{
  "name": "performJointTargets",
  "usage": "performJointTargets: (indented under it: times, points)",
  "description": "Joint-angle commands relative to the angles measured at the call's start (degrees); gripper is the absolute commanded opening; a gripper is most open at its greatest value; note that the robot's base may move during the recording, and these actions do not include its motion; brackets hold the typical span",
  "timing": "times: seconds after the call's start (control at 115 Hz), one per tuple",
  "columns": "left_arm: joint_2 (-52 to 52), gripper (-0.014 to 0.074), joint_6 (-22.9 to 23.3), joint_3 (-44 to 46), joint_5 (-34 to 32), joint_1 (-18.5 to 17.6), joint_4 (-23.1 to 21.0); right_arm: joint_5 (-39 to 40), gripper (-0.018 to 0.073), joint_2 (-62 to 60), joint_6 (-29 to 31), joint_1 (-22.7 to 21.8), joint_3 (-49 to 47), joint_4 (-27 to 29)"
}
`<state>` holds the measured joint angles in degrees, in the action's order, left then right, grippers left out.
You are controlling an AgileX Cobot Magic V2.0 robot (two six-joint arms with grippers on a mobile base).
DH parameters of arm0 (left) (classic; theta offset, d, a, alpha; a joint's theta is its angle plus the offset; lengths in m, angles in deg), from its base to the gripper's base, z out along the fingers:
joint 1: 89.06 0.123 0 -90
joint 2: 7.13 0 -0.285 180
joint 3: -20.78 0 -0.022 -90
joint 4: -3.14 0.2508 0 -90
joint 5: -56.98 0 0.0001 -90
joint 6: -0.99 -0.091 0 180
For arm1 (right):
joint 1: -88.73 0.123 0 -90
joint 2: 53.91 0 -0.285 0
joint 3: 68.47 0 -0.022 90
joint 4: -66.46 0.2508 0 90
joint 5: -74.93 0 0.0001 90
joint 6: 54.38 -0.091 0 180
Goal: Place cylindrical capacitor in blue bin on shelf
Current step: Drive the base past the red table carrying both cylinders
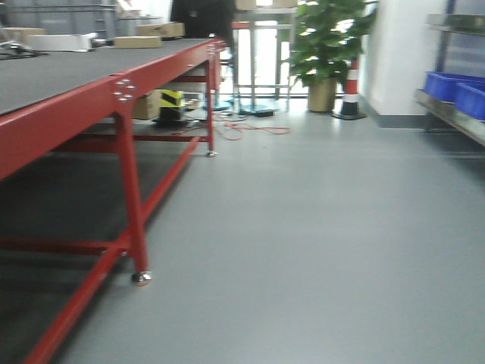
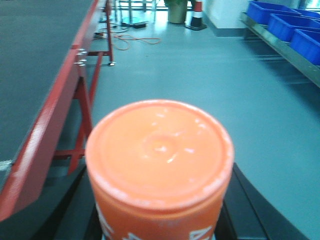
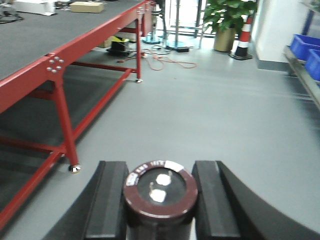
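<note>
**Exterior front-facing view.** Neither arm nor the carried part is visible. The red-framed bench (image 1: 68, 76) runs along the left. The shelf (image 1: 453, 115) stands at the far right edge with a blue bin (image 1: 449, 85) on its ledge. Open floor (image 1: 303, 250) lies between. A potted plant (image 1: 327, 45) and a traffic cone (image 1: 350, 95) stand at the far end. The frame is blurred.

**Left wrist-mounted view.** The left end effector (image 2: 160, 205) is clenched on an orange cylinder (image 2: 160, 150). Its flat end faces the lens and its long axis runs along the camera's line of sight. The dark fingers (image 2: 250, 200) flank it on both sides. This item shows no terminals, and I judge it is not the task part. Blue bins line the shelf ahead and to the right, well apart from the arm.

**Right wrist-mounted view.** The right end effector (image 3: 160, 202) is grasping the cylindrical capacitor (image 3: 160, 187). Its pads (image 3: 109, 200) press against both flanks. The capacitor is dark maroon with two bright terminals on its end face. The terminal end points toward the camera, and the long axis stands between the fingers, crosswise to their closing line. The bin and shelf sit at the right margin, ahead and to the right, well apart.

**Finding.** The right arm carries the part and is on the side toward the shelf. I judge the base must close that gap before any reach. The part would likely enter the bin bottom-first.
</note>
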<state>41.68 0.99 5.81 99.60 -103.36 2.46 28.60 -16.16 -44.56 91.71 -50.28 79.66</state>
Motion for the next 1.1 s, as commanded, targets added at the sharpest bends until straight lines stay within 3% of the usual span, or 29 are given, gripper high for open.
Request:
performJointTargets:
  times: [0.0, 1.091]
  points:
    - [-0.02, -0.0111, 0.0, 0.15, -1.62, -0.17, -0.12, 1.63, -0.0162, -0.35, 0.29, 0.02, -0.26, 0.04]
    - [-0.02, -0.0111, 0.0, 0.15, -1.62, -0.17, -0.12, 1.63, -0.0162, -0.3, 0.29, 0.02, -0.26, 0.12]
